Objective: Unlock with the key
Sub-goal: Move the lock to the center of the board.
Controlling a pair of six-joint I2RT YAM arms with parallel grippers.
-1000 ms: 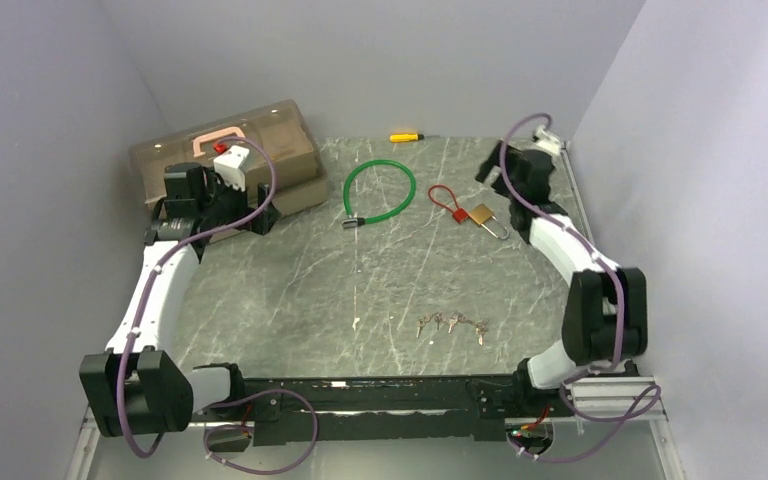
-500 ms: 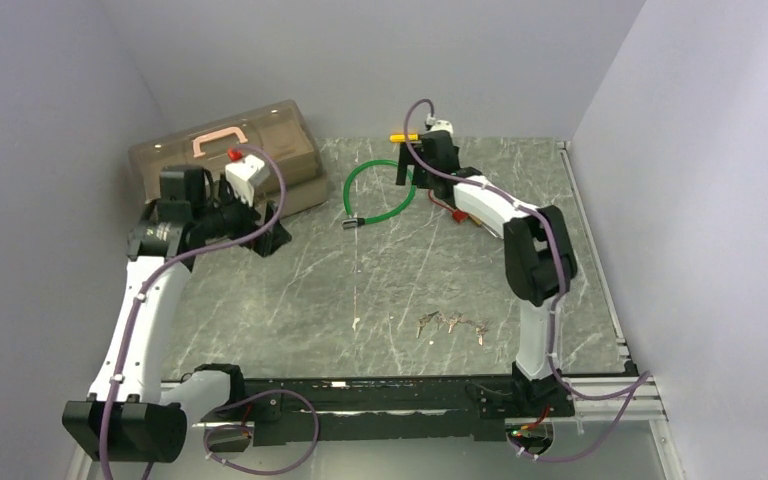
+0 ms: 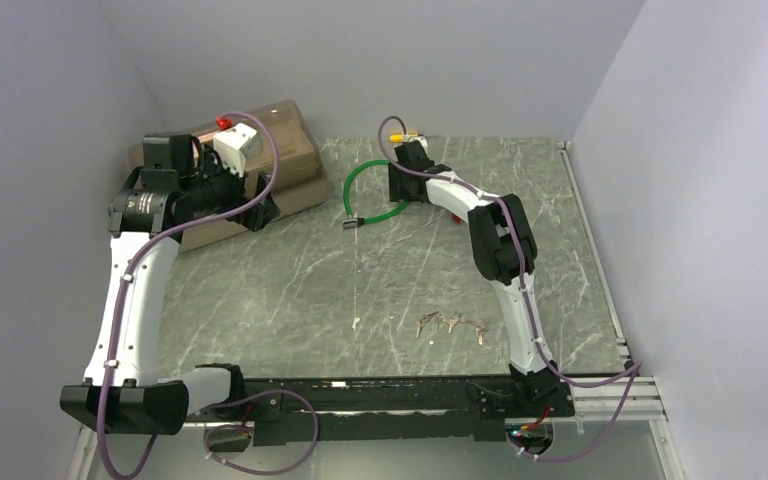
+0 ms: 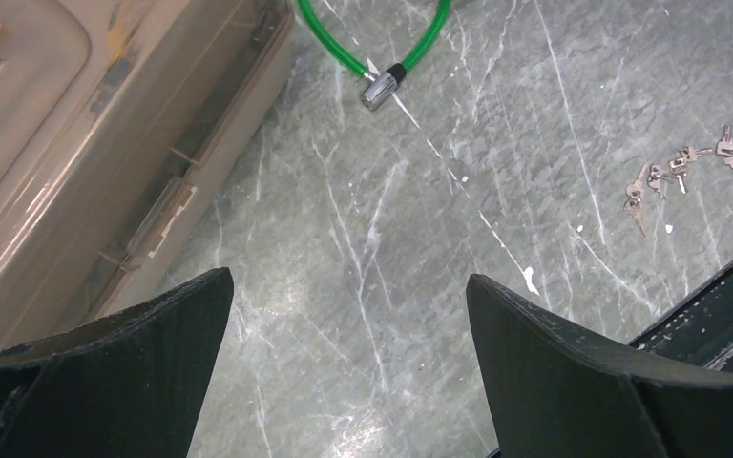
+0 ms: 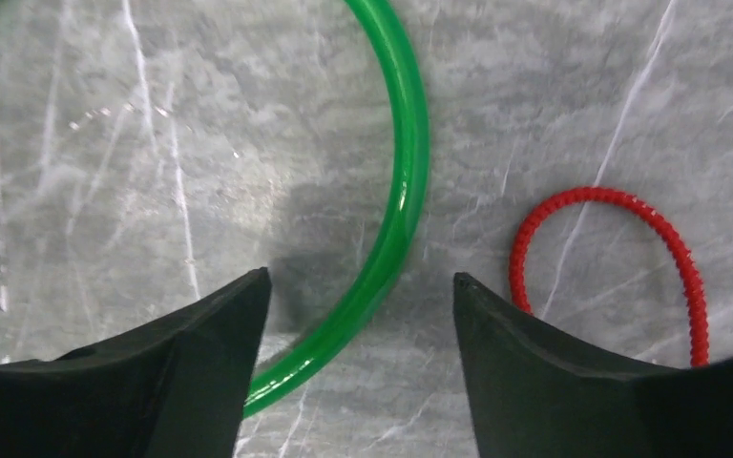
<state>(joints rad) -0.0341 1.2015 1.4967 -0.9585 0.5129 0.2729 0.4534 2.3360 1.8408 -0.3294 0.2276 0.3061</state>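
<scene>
Left claw (image 4: pixel 348 286) is hanging released, fingers spread wide over the grey marbled tabletop (image 3: pixel 290 290), just beside the translucent brown plastic case (image 3: pixel 295 150). Right claw (image 5: pixel 361 281) is hovering with fingers parted on either side of the green looped cable lock (image 5: pixel 410 162), grasping nothing. A thin red ribbed loop (image 5: pixel 582 194) is lying just beside it. Small silver keys (image 3: pixel 450 323) are lying loose near the table's front edge, well apart from both claws.
</scene>
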